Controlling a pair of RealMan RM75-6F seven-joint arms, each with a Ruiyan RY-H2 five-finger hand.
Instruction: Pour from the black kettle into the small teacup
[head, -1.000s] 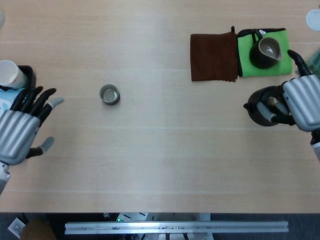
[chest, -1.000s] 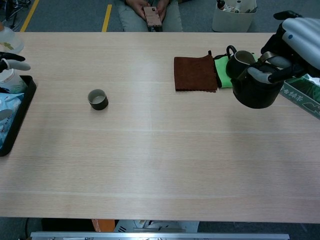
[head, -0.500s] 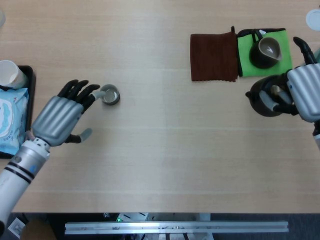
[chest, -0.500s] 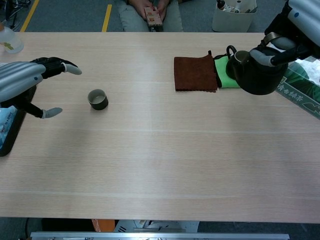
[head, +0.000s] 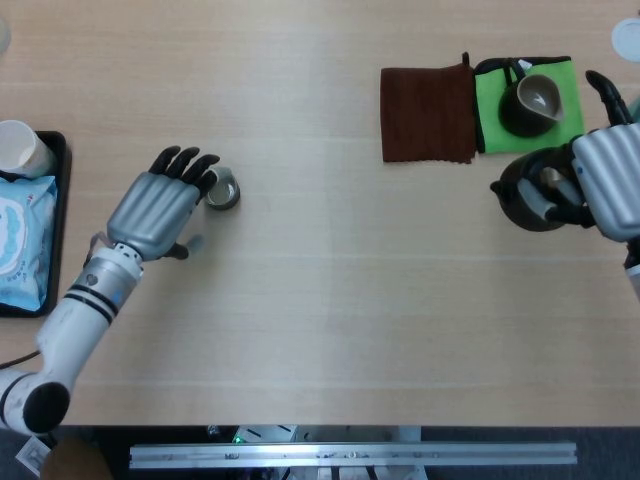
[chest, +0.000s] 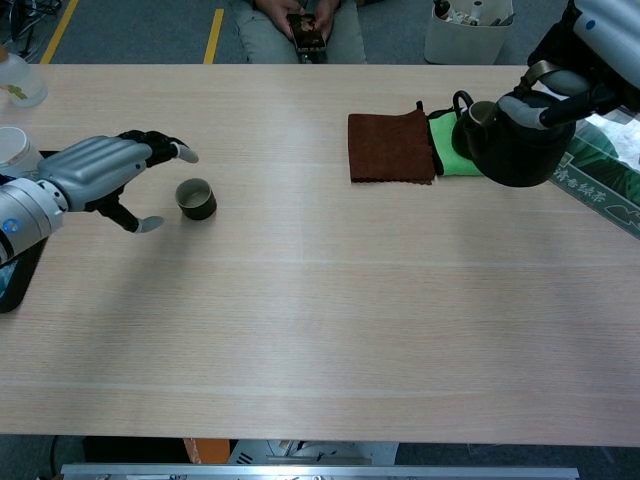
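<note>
- Left hand (head: 160, 208) has swept in from the left edge of the table over the last second and now sits just left of the small teacup (head: 221, 189). Fingers spread around the cup; chest view shows thumb low and the other fingers arched above, with clear gaps to the cup. Holding nothing yet.
- Teacup upright, same spot as a second ago, left-centre of the table (head: 320, 300). Head view suggests fingertips at the rim, but chest view shows them apart; contact is doubtful.
- Right hand (chest: 590, 60) grips the black kettle (chest: 512, 150) by its top handle. Kettle was already held well above the table a second ago, has risen only slightly since and has barely shifted in the last half-second. It hangs at the far right, in front of the green cloth (head: 500, 130).
- Brown cloth (head: 427, 113) lies beside the green one; a second dark pitcher (head: 530, 105) rests on the green cloth, untouched.
- Black tray (head: 45, 290) with a packet and a white cup (head: 20, 148) sits at the left edge, now uncovered by the hand's departure.
- Reading: left hand looks set to steady or pick up the teacup; kettle is lifted but well apart from it. Pouring not begun.
- Next likely calls for closing on the cup, then bringing kettle and cup together. Risk: knocking the light cup over while closing.
</note>
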